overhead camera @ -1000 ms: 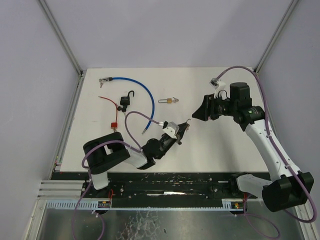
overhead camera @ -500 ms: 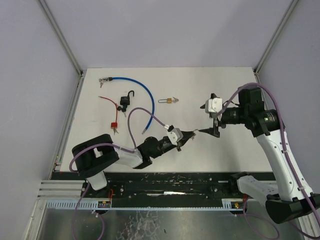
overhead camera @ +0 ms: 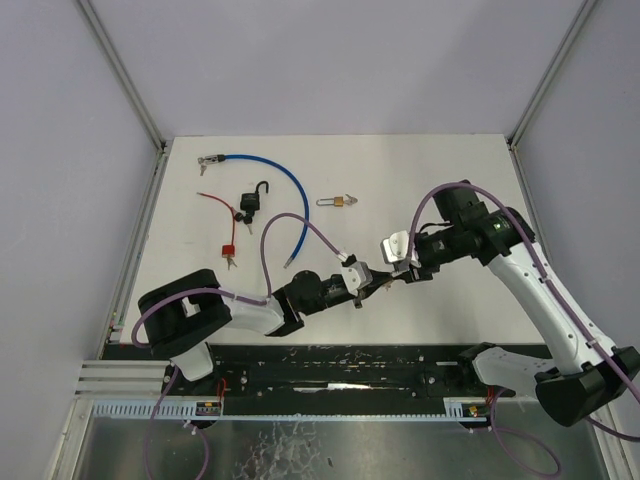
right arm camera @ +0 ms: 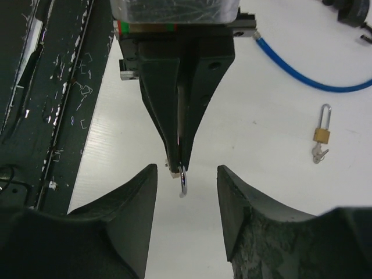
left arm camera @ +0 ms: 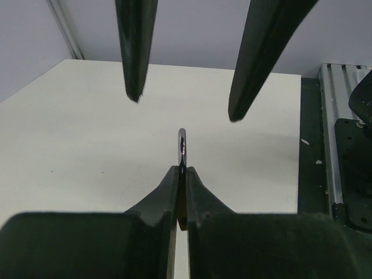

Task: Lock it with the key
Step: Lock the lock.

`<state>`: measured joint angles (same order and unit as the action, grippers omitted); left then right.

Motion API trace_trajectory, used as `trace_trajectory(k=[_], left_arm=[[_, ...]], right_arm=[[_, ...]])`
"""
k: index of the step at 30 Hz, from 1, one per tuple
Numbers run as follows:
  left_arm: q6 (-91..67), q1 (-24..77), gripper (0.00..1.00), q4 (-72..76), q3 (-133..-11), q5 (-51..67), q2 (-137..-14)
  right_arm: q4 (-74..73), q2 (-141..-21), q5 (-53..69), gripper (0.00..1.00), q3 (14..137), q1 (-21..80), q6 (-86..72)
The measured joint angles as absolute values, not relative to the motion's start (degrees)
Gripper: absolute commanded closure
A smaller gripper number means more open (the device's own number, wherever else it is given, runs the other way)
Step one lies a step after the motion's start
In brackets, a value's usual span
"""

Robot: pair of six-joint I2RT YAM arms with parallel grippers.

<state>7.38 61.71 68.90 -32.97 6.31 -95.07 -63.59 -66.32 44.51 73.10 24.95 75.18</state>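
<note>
While my left end effector [left arm camera: 181, 172] pinches a small silver-shackled padlock, my right end effector [right arm camera: 186, 169] straddles it, spread; the black open-shackled padlock [overhead camera: 252, 203] at ten o'clock lies untouched.

Locks are spread over a white bench [overhead camera: 450, 170], all of them beyond and to the left of the left gripper [overhead camera: 384, 280]. Nearest the gripper lies a small brass padlock [overhead camera: 341, 202], flat, with keys attached. Farther left curves a blue cable lock [overhead camera: 296, 190], with keys [overhead camera: 207, 160] at its far end. Within that curve sits a black padlock [overhead camera: 251, 204], shackle open. Beside it, a red cable [overhead camera: 215, 203] runs to a small red lock [overhead camera: 229, 251].
</note>
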Motion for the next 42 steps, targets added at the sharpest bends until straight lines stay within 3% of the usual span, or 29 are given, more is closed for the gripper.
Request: trace_trajectory(k=[6, 18, 27, 28, 30, 34, 38, 42], left_arm=[[7.35, 61.63, 1.0, 68.9, -33.01, 6.94, -95.07], [7.27, 61.49, 1.0, 68.9, -33.1, 7.77, -95.07], [6.7, 61.45, 0.99, 68.9, -33.1, 8.19, -95.07], [6.55, 61.45, 0.96, 68.9, -33.1, 8.16, -95.07], [6.11, 61.45, 0.76, 68.95, -33.1, 8.14, -95.07], [4.21, 61.17, 0.49, 69.91, -32.73, 7.94, -93.95], [2.07, 60.34, 0.37, 72.97, -29.71, 7.99, -91.09], [0.38, 59.4, 0.35, 75.4, -25.43, 9.13, -87.68]], right_arm=[[-62.65, -67.59, 39.38, 0.53, 71.42, 27.05, 73.17], [-61.91, -69.43, 34.52, 0.68, 69.23, 28.69, 72.62], [-61.14, -69.41, 33.54, 0.98, 68.49, 29.58, 72.73], [-61.1, -69.38, 33.52, 0.99, 68.49, 29.58, 72.73], [-61.06, -69.17, 33.5, 1.0, 68.49, 29.58, 72.64], [-60.64, -67.42, 33.15, 1.0, 68.34, 29.67, 70.85], [-59.16, -63.0, 32.08, 1.0, 66.76, 29.67, 68.27], [-58.02, -58.67, 33.19, 1.0, 64.03, 28.51, 67.02]])
